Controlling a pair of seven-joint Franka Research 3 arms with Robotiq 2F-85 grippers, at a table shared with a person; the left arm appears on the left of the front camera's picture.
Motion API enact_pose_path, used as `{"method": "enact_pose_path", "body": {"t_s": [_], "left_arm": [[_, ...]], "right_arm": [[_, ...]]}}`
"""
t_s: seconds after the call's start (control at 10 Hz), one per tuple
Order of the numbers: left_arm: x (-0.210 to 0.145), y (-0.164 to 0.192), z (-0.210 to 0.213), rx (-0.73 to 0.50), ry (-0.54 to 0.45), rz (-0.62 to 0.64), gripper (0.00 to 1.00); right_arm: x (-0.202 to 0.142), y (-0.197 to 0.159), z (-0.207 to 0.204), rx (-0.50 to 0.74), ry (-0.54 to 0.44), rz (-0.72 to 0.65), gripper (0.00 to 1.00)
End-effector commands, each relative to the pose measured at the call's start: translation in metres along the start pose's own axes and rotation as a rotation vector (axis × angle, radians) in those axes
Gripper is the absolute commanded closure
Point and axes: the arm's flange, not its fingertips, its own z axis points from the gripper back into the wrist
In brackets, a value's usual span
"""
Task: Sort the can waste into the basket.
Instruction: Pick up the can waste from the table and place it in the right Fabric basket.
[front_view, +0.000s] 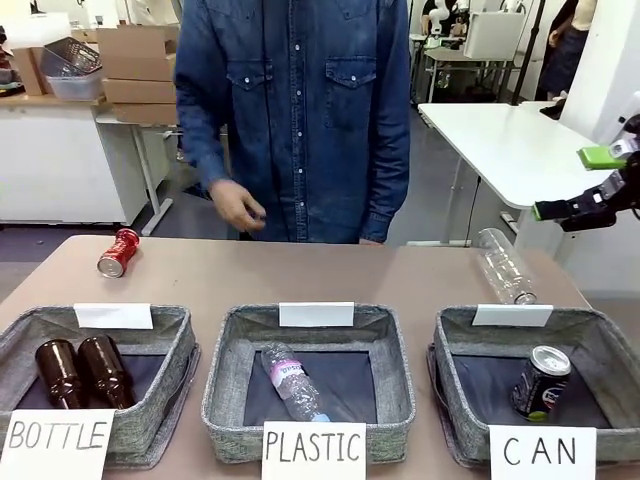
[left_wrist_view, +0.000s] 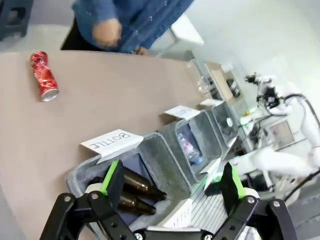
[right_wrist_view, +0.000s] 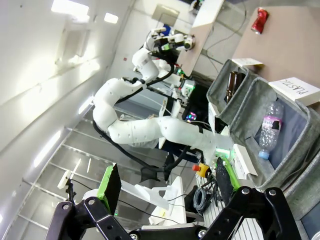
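A red can (front_view: 118, 252) lies on its side on the bare table at the far left, beyond the baskets; it also shows as the red can (left_wrist_view: 44, 76) and the red can (right_wrist_view: 259, 20). A dark can (front_view: 541, 382) stands tilted inside the grey basket (front_view: 600, 345) signed "CAN" at the right. My right gripper (front_view: 578, 185) hangs open and empty high at the right edge, above and behind that basket. My left gripper (left_wrist_view: 172, 182) is open and empty, held high off to the left, out of the front view. The right gripper (right_wrist_view: 167, 179) has nothing between its fingers.
The "BOTTLE" basket (front_view: 170, 330) holds two brown bottles (front_view: 80, 370). The "PLASTIC" basket (front_view: 395, 340) holds a clear bottle (front_view: 292, 380). Another clear plastic bottle (front_view: 505, 265) lies on the table behind the CAN basket. A person in a denim shirt stands at the far side, hand (front_view: 238, 208) above the table.
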Motion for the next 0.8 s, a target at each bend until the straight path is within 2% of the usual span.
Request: {"method": "enact_pose_path", "body": {"t_s": [0.0, 0.1, 0.3, 0.4, 0.5, 0.7], "left_arm": [[0.036, 0.009, -0.047, 0.131, 0.219, -0.097, 0.0], [0.056, 0.015, -0.09, 0.174, 0.366, -0.135, 0.0], [0.085, 0.03, -0.159, 0.379, 0.453, -0.157, 0.0], [0.096, 0.04, -0.188, 0.537, 0.444, -0.152, 0.0], [0.105, 0.051, -0.212, 0.636, 0.435, -0.157, 0.0], [0.112, 0.082, -0.258, 0.744, 0.421, -0.175, 0.0]], "right_arm": [[0.0, 0.0, 0.0, -0.002, 0.011, 0.028, 0.0], [0.0, 0.0, 0.0, -0.002, 0.011, 0.028, 0.0], [0.0, 0.0, 0.0, -0.002, 0.011, 0.028, 0.0], [0.0, 0.0, 0.0, -0.002, 0.011, 0.028, 0.0], [0.0, 0.0, 0.0, -0.002, 0.011, 0.028, 0.0], [0.0, 0.0, 0.0, -0.002, 0.011, 0.028, 0.0]]}}
